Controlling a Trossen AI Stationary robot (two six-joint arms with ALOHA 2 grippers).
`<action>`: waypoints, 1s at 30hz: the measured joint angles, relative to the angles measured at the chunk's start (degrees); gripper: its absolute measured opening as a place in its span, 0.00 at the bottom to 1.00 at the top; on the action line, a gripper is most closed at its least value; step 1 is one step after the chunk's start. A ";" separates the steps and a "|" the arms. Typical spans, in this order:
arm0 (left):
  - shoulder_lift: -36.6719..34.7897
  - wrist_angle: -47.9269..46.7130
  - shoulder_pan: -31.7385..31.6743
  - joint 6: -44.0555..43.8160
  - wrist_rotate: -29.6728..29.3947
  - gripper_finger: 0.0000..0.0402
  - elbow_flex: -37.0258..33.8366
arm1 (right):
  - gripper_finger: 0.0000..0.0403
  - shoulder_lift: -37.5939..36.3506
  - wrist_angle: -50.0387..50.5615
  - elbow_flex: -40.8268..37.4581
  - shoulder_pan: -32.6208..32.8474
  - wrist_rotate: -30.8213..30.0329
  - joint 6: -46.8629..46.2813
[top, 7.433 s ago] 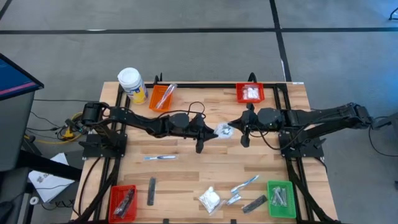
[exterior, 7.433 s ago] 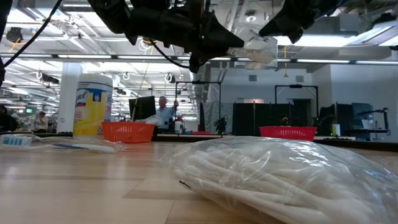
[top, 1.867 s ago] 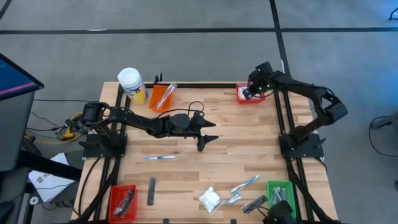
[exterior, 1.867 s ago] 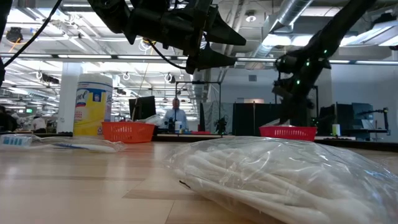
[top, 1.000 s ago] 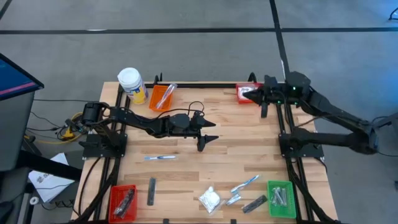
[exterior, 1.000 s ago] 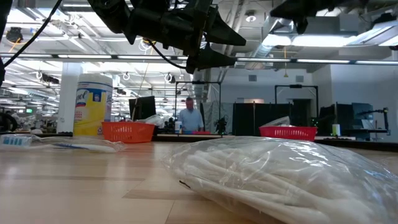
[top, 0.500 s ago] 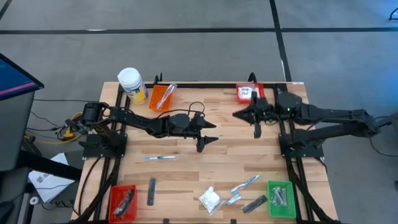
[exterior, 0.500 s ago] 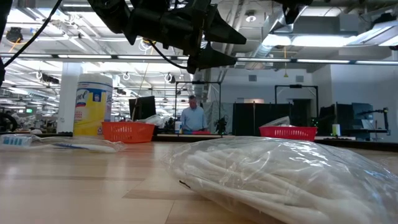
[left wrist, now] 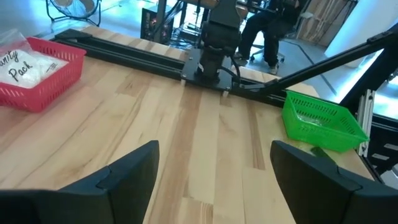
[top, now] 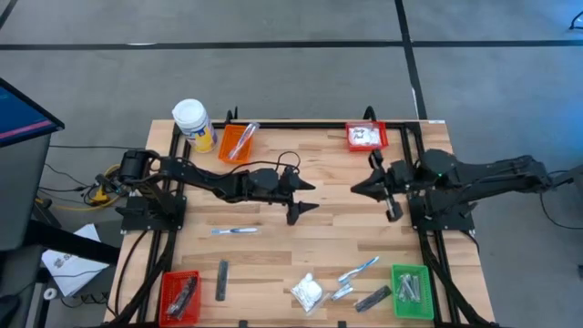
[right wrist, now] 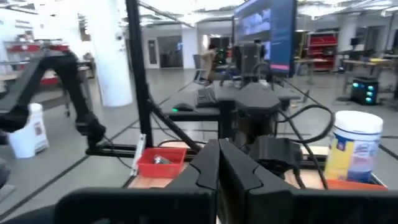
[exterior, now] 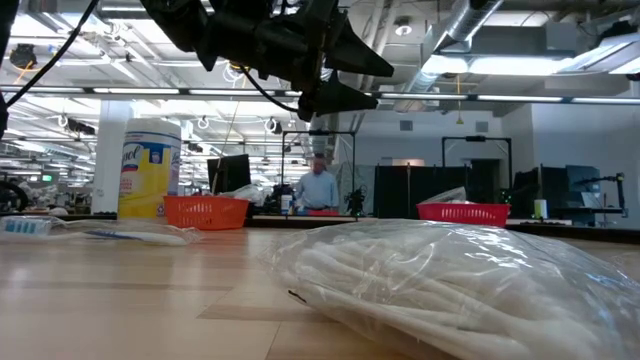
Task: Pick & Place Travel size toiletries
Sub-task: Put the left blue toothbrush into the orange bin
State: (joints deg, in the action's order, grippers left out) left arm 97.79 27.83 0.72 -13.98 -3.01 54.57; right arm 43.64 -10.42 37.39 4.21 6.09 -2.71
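Travel size toiletries lie near the table's front edge: a white puffy packet (top: 307, 292) (exterior: 440, 280), silvery sachets (top: 358, 271), dark flat bars (top: 222, 279) (top: 372, 298) and a toothbrush (top: 235, 230). More white packets rest in the far red bin (top: 366, 137) (left wrist: 37, 65). My left gripper (top: 305, 196) (left wrist: 214, 180) hovers open over the table's middle with nothing between its fingers. My right gripper (top: 357, 189) (right wrist: 219, 163) is shut and empty. It hangs right of the middle and points toward the left arm.
A white-capped yellow jar (top: 193, 123) and an orange bin (top: 237, 141) stand at the far left. A red bin (top: 179, 296) sits at the near left and a green bin (top: 411, 292) at the near right. Bare wood lies between the two grippers.
My right gripper has swung from over the far red bin toward the table's near edge. It has turned level toward the left arm and stayed shut and empty. A person in the room behind has walked a little to the right.
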 joint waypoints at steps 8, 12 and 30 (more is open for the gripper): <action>-0.94 0.03 5.95 -0.12 0.07 0.74 0.05 | 0.00 -6.80 6.57 0.02 4.22 0.00 2.81; -0.93 0.01 10.68 -1.49 0.07 0.74 0.04 | 0.00 -8.61 7.22 0.02 5.93 -0.11 2.86; -1.06 -26.70 23.27 -7.82 -14.58 0.74 0.00 | 0.00 -8.79 7.24 0.02 9.60 -0.09 3.25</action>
State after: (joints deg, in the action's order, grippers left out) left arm 96.73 1.13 23.99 -21.81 -17.58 54.57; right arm 34.85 -3.19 37.41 13.80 6.00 0.54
